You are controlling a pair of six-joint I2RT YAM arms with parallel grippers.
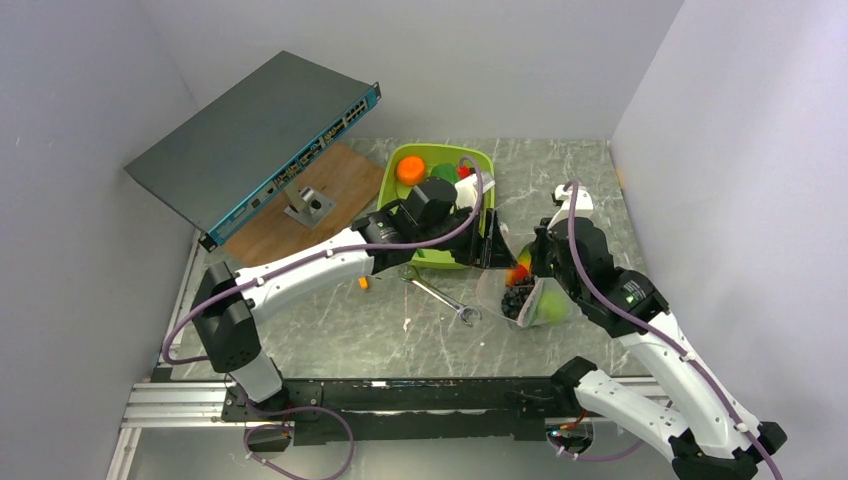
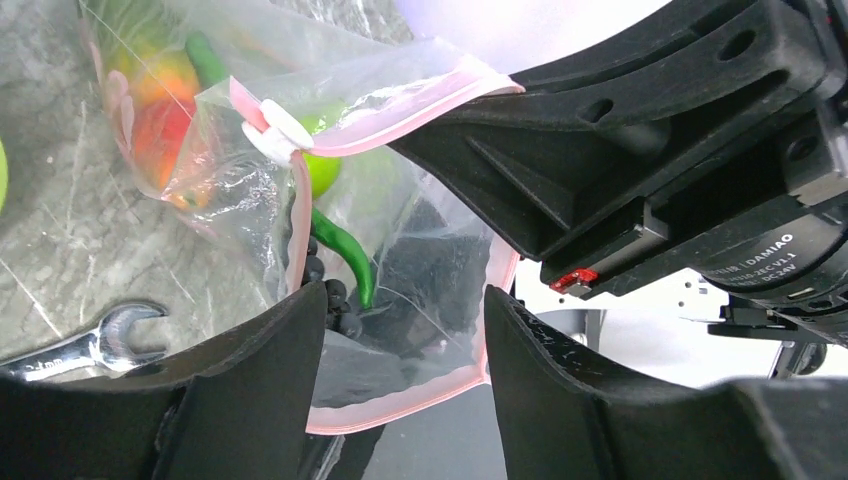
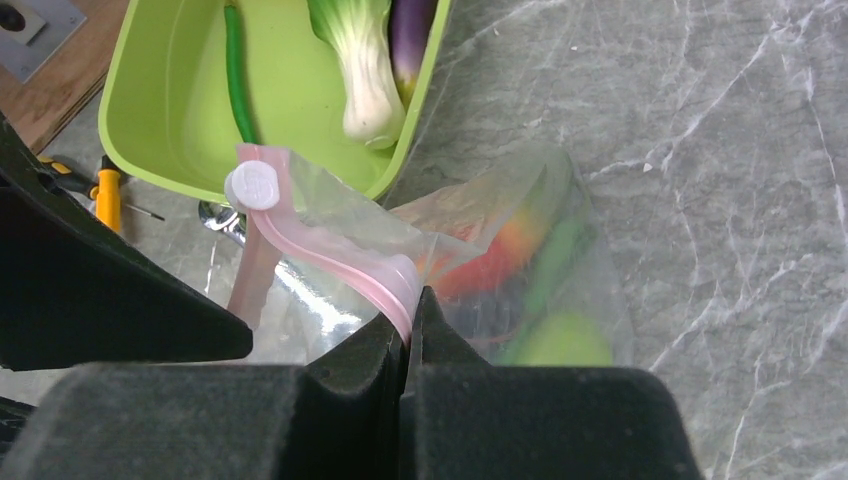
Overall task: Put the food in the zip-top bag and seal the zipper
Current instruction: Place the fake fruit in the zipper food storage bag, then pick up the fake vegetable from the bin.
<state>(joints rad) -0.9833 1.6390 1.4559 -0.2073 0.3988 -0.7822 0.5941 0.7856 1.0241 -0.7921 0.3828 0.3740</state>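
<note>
**RIGHT JAWS PINCH THE ZIPPER; LEFT JAWS OPEN ACROSS THE BAG MOUTH**

**Holding.** The right gripper [image 3: 410, 312] is clamped tight on the pale pink zipper strip [image 3: 330, 262] of the clear floppy zip-top bag [image 3: 590, 230]. The bag body lies beyond these jaws on the table. One white slider [image 3: 252, 186] sits on the strip, left of the jaws. This pinch likely anchors one end of the mouth, keeping it raised and steady for the other arm.

The left gripper [image 2: 403, 310] has its jaws spread wide, and the bag's mouth edge lies between them. Whether either pad touches the film cannot be told. The right gripper's black body is directly ahead of these jaws.

**Count.**
- Bag: one.
- Pieces visible inside the bag: four.
  - one red tomato [image 3: 480, 268]
  - one round green fruit [image 3: 560, 340]
  - one cluster of dark purple grapes [image 2: 325, 295]
  - one long dark-green vegetable [image 2: 345, 250]
- Lime-green plastic tub [image 3: 160, 110], beyond and left of the right jaws: one.
- Pieces visible in the tub: four.
  - one thin bright-green vegetable [image 3: 237, 70]
  - one bok choy [image 3: 365, 70]
  - one purple eggplant [image 3: 410, 30]
  - one orange [image 1: 410, 168], seen in the overhead view
- Silver open-end wrench [image 2: 90, 345], left of the left jaws: one.
- Orange-handled small tool [image 3: 108, 195]: one.

Loading is judged incomplete, and the zipper is unsealed.
</note>
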